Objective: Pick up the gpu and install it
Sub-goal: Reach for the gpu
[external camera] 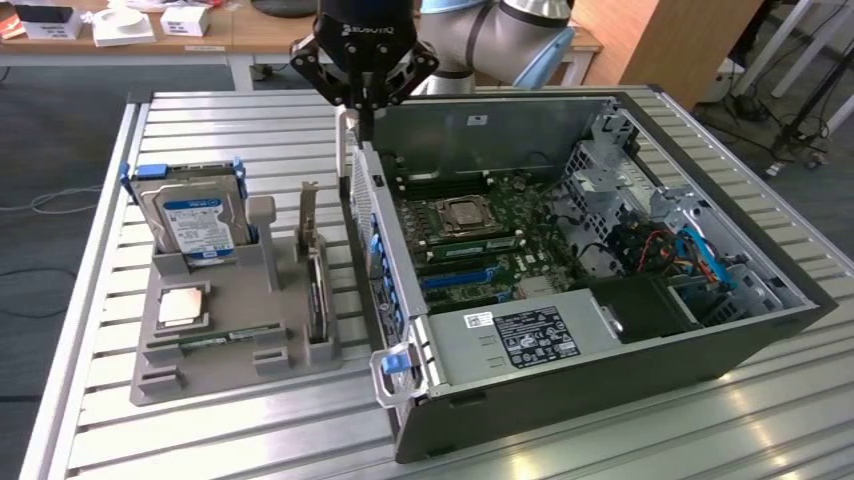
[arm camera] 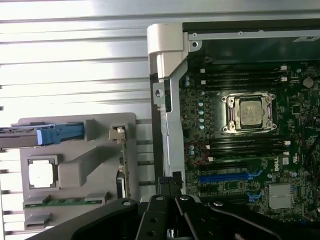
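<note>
The gpu (external camera: pixel 316 295), beside the computer case (external camera: pixel 601 370), seems light but fragile (hold its edges, I think); the claw (external camera: pixel 363 102) above the case is pressed together.

exterior high, oblique, wrist overhead — both see motherboard (external camera: pixel 481 235)

The grey arm (external camera: pixel 523 32) comes in from the exterior view's right, wrist bent over; the black gripper (external camera: pixel 363 102) points straight down; its fingers (arm camera: pixel 166 189) sit pressed together, seemingly holding nothing.
</note>
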You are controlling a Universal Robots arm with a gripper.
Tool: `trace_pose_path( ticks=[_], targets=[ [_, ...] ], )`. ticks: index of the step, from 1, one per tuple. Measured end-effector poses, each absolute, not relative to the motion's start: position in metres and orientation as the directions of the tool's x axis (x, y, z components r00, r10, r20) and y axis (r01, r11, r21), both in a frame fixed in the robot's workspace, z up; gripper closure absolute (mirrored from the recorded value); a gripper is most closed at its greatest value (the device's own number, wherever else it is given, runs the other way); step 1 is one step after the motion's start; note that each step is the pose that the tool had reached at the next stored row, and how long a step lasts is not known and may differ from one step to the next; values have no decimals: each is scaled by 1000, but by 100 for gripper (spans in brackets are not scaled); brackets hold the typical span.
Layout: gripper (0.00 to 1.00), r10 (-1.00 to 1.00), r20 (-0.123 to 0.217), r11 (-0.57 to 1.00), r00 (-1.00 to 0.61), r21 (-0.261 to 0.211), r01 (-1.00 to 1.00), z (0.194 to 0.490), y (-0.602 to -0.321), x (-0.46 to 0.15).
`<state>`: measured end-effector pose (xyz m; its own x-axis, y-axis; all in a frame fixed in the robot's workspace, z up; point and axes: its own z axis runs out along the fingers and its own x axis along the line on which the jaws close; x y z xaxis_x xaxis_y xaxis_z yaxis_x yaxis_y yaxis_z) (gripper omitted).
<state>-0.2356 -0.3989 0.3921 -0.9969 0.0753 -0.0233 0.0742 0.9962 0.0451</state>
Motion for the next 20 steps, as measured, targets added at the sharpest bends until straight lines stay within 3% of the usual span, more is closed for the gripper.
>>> trace_pose_path(
  ticks=[20],
  targets=[
    [89, 75, -23, 996, -997, 45, 74, 391, -399, -272]
  ],
)
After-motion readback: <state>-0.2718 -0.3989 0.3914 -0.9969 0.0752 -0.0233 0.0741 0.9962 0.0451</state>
